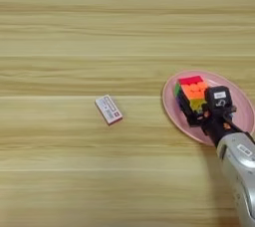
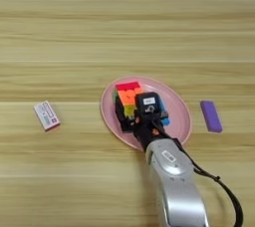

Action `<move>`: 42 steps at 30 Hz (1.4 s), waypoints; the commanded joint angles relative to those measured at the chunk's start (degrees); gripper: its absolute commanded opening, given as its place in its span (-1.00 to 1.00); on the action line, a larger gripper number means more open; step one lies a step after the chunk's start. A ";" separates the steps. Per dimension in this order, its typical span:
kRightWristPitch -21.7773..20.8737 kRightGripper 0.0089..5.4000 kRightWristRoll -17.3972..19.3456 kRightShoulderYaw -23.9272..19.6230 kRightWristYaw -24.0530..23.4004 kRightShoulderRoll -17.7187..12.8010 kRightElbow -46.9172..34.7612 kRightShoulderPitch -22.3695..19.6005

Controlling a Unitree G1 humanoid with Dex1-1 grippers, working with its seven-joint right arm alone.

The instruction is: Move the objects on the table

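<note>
The multicoloured puzzle cube (image 2: 127, 96) is over the pink round plate (image 2: 177, 104), at its left half, with red, orange and yellow squares facing up. My right gripper (image 2: 138, 115) reaches it from the near right side. Its black fingers are closed against the cube's sides, and the silver forearm comes up from the bottom edge. The cube (image 1: 191, 94) and gripper (image 1: 203, 114) also show in the left eye view. The small flat purple block (image 2: 211, 116) lies on the table (image 2: 74, 32) just right of the plate, apart from the gripper.
A small white-and-red flat box (image 2: 46, 115) lies on the wood to the left of the plate, also seen as the box (image 1: 108, 109) in the left eye view. The forearm's black cable hangs at the lower right.
</note>
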 commanded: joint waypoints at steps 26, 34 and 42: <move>-1.26 0.57 -1.20 0.08 -0.18 -1.56 -1.63 -1.84; -1.23 0.95 -0.99 -0.09 -0.20 -1.50 -1.80 -1.82; -1.35 0.99 -0.80 -0.15 -0.13 -1.44 -2.34 -1.68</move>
